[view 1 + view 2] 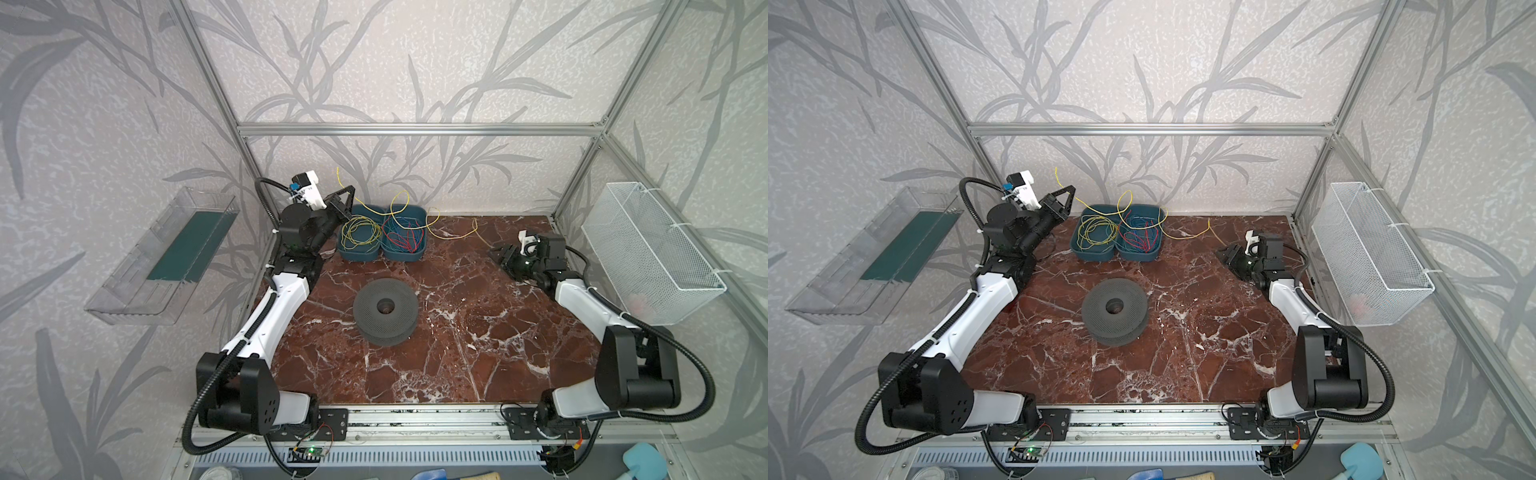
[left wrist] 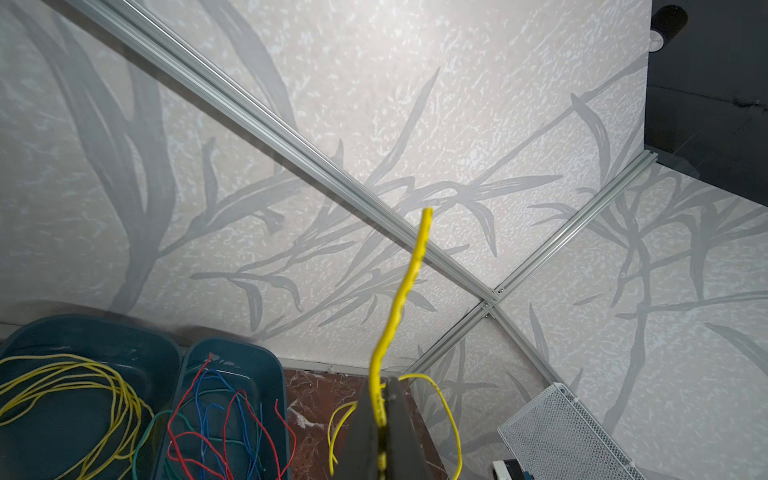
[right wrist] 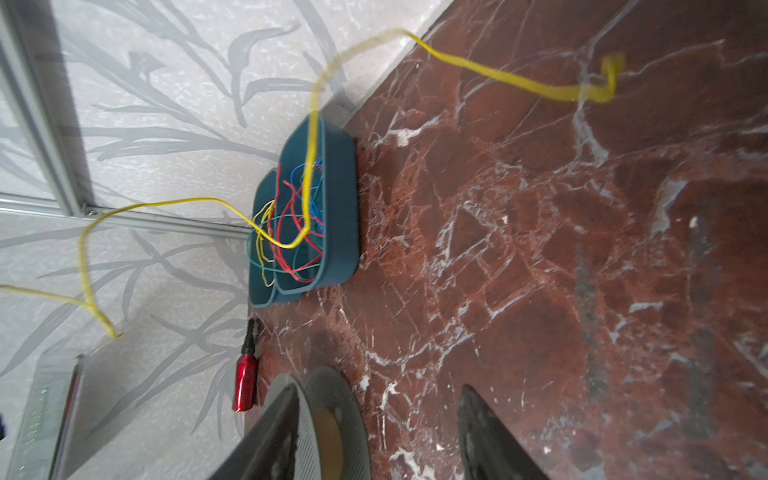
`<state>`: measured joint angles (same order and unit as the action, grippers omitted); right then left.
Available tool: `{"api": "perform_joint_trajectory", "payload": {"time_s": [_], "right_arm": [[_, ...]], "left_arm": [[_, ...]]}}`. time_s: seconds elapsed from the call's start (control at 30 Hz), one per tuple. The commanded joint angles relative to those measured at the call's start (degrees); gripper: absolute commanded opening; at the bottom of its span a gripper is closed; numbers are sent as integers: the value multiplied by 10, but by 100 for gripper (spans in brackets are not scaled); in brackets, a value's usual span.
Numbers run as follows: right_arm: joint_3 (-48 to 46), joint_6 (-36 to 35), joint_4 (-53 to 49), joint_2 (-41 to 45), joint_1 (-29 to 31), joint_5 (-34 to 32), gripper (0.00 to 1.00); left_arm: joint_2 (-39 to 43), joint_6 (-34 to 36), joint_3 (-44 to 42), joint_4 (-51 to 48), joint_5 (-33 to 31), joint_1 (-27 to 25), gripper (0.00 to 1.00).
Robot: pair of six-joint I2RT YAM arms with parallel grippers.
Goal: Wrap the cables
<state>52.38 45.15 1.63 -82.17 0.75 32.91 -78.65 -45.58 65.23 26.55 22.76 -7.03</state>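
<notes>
My left gripper (image 1: 351,192) (image 1: 1070,192) is raised at the back left, beside the teal bins, and is shut on one yellow cable (image 1: 451,238) (image 1: 1183,237). In the left wrist view the jaws (image 2: 384,399) pinch that cable (image 2: 409,282), whose free end sticks up past them. The cable arcs over the bins and trails onto the marble at the right. More yellow cables (image 1: 360,232) lie coiled in the left bin. My right gripper (image 1: 496,253) (image 1: 1221,251) (image 3: 378,388) hovers low at the right, open and empty. A grey spool (image 1: 385,309) (image 1: 1114,309) (image 3: 349,415) lies flat mid-table.
Two teal bins (image 1: 347,255) (image 1: 403,257) stand at the back; the right one holds red and blue wires (image 1: 405,239). A white mesh basket (image 1: 648,253) hangs on the right frame, a clear tray (image 1: 166,253) on the left wall. A red cylinder (image 3: 245,382) lies by the left edge.
</notes>
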Motion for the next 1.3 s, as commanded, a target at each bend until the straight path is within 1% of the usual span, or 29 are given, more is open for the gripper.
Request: {"api": "perform_joint_trajectory", "payload": {"time_s": [0.0,0.1,0.17,0.23,0.4,0.47,0.53,0.6,0.7,0.77,0.8,0.83,0.87,0.93,1.03,1.13,1.2,1.27], "right_arm": [[-4,47,48,50,31,30,65],[6,66,72,65,80,4,73],[26,72,88,50,108,2,76],[46,80,94,28,118,0,78],[87,126,148,-44,131,14,78],[116,132,148,-74,140,30,78],[136,130,131,-92,151,27,76],[148,128,127,-103,155,20,70],[154,129,129,-108,155,15,53],[160,130,130,-113,155,16,35],[161,133,133,-116,155,18,28],[163,133,134,-119,155,19,17],[164,131,131,-120,154,18,10],[163,120,120,-113,151,9,0],[151,92,88,-92,134,-20,0],[122,81,78,-72,102,-43,0],[99,85,85,-63,75,-35,0],[80,80,84,-51,55,-35,0]], "left_arm": [[-2,3,-16,36,9,-11,0],[2,-2,-33,48,12,-18,0],[8,-3,-42,51,15,-22,0],[13,-3,-50,51,16,-24,0],[29,-3,-67,51,20,-29,0],[34,-5,-72,51,21,-30,0],[39,-4,-76,52,21,-31,0],[44,-3,-79,49,21,-31,0],[52,0,-84,44,22,-32,0],[56,1,-85,41,23,-32,0],[58,2,-84,40,24,-32,0],[58,3,-84,38,24,-32,0],[60,4,-83,36,24,-31,0],[65,12,-79,26,24,-31,0],[86,48,-58,-24,9,-25,0],[107,69,-27,-78,-15,-1,0],[111,46,-8,-91,-11,36,0],[106,12,11,-92,12,80,0]]}}
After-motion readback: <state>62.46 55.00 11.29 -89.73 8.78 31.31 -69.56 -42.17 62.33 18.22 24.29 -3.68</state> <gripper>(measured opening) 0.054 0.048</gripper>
